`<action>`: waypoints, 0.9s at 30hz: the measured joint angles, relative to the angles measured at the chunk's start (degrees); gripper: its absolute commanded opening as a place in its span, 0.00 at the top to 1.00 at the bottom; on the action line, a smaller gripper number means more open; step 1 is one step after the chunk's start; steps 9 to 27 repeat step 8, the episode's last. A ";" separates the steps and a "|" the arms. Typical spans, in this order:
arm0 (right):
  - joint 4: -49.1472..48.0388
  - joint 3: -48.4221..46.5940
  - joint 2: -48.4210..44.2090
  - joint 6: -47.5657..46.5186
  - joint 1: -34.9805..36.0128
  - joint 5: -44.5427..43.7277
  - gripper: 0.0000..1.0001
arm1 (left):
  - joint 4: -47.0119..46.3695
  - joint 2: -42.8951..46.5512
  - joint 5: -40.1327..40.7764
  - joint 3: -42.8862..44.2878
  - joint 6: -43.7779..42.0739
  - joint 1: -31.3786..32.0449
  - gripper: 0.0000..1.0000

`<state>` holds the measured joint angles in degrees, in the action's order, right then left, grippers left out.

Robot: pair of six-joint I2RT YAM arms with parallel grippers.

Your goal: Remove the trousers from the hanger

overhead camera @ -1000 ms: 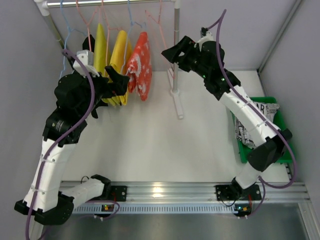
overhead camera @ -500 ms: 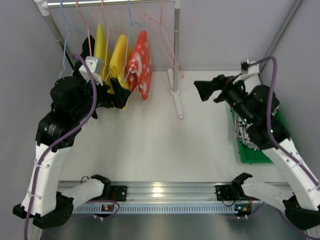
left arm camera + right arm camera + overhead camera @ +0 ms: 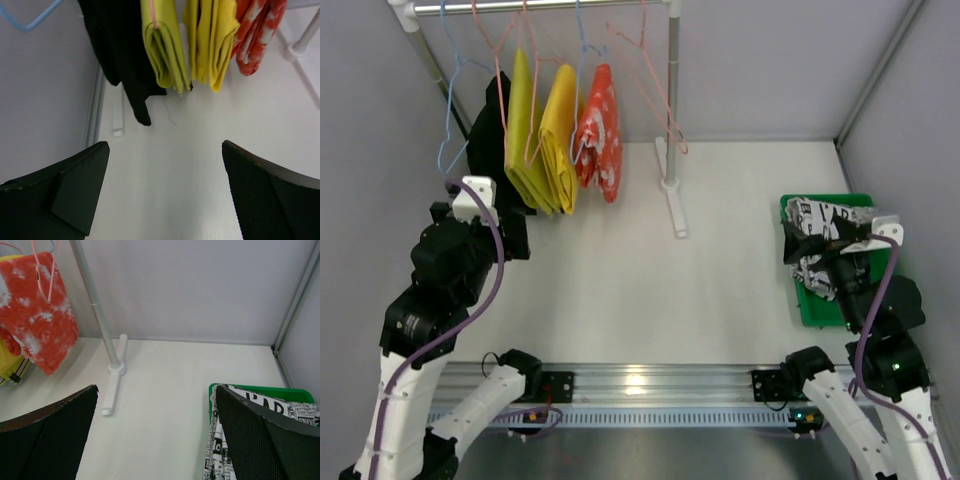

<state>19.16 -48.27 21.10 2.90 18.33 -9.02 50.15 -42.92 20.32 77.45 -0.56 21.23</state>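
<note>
White table (image 3: 650, 260), grey walls: a clothes rack (image 3: 671, 90) stands at the far side. In front of the rack's left end, the left gripper (image 3: 164, 150) hangs with its fingers spread wide, holding nothing. On the rack are a black garment (image 3: 488, 130), yellow garments (image 3: 545, 130) and a red-orange garment (image 3: 601, 125). The pink hanger (image 3: 653, 85) dangles bare by the rack's right post. Well right of the rack, the trousers (image 3: 817, 213) lie heaped in a green bin (image 3: 812, 310). The right gripper (image 3: 156, 390) gapes empty over them. Their print includes "AR".
</note>
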 measured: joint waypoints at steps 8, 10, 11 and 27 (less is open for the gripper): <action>2.47 1.07 -4.92 -1.44 -3.89 1.66 0.01 | 1.33 3.02 4.76 -3.08 -2.40 -1.33 0.01; 2.47 1.07 -4.92 -1.44 -3.89 1.66 0.01 | 1.33 3.02 4.76 -3.08 -2.40 -1.33 0.01; 2.47 1.07 -4.92 -1.44 -3.89 1.66 0.01 | 1.33 3.02 4.76 -3.08 -2.40 -1.33 0.01; 2.47 1.07 -4.92 -1.44 -3.89 1.66 0.01 | 1.33 3.02 4.76 -3.08 -2.40 -1.33 0.01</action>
